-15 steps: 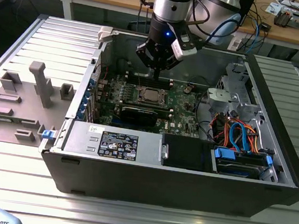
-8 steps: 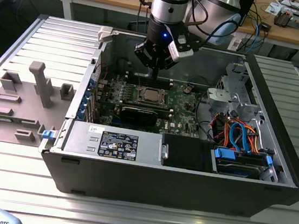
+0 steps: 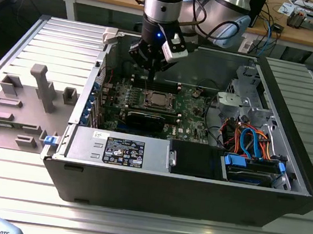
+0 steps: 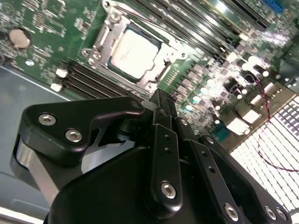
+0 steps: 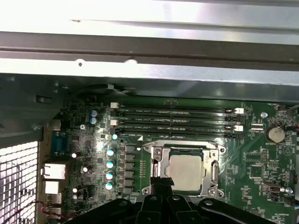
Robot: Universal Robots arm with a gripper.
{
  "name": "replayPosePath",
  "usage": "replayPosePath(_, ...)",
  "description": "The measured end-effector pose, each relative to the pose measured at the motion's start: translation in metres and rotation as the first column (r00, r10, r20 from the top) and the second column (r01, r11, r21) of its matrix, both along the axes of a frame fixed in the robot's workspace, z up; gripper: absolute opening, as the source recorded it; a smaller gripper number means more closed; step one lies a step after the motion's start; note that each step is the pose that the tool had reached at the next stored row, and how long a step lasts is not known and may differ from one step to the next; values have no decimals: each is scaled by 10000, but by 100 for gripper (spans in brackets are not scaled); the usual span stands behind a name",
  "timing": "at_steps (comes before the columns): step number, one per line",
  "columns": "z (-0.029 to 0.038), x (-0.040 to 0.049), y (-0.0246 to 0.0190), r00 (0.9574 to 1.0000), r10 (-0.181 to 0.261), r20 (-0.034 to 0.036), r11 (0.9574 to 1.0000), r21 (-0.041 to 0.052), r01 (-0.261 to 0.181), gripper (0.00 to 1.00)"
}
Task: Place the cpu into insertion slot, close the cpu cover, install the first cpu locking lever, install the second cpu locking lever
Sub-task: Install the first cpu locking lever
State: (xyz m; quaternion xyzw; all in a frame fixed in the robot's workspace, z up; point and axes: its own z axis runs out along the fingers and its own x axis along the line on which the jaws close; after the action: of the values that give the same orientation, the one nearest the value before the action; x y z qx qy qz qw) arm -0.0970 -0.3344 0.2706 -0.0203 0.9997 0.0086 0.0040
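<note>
1. Exterior view: the arm reaches down into an open computer case (image 3: 192, 198) lying on the ribbed tabletop (image 3: 131, 228). Its tool (image 3: 151, 66) hangs over the green motherboard (image 3: 190, 121), close to the cpu (image 3: 157, 100).
2. That wider shot alone takes in a grey fixture block (image 3: 41, 86) at the exterior view's left and orange and blue cables (image 3: 250, 141) at the exterior view's right.
3. First wrist view: the cpu lies flat in the insertion slot (image 5: 216, 172), with the cpu cover (image 5: 184, 150) down and framing it. Long memory slots (image 5: 173, 112) run beside the socket and a coin battery (image 5: 274, 134) sits nearby.
4. Second wrist view: seen from behind its black linkage, the tool's fingertips (image 4: 161, 105) are pressed together and pinch nothing. They hover above the board, clear of the cover.
</note>
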Motion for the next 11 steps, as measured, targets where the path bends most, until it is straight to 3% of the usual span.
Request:
replayPosePath(8, -3, -23, 0, 10000, -2, 1, 10000, 0, 2, 11)
replayPosePath(11, -8, -98, 4, 10000, 0, 1, 10000, -1, 0, 11)
